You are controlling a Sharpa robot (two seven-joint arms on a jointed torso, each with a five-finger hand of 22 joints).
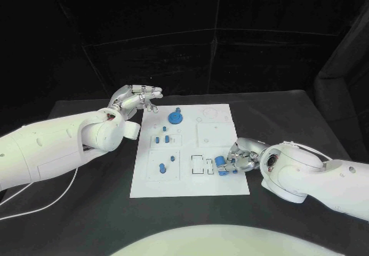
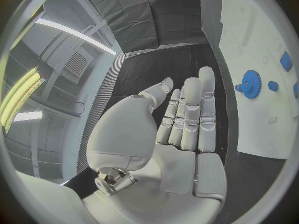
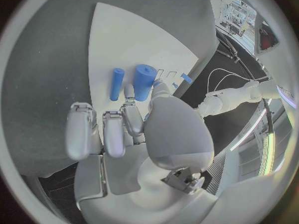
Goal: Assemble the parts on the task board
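The right hand (image 1: 237, 158) sat closest in, down at the board's (image 1: 184, 184) near right corner, with a thick blue cylinder (image 3: 144, 81) pinched between thumb and finger. A thinner blue peg (image 3: 117, 83) lay flat just beside it, its long axis roughly parallel, right off the fingertips. So the right hand was way nearer. The left hand (image 1: 137, 98) hovered open at the far left edge, holding nothing, gear (image 1: 176, 116) just beside it.

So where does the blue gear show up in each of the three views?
Head view: blue gear at the far end of the task board, near the left hand.
Left wrist view: gear to the right of the fingertips.
Right wrist view: not in it.
Shared landmark: the task board.
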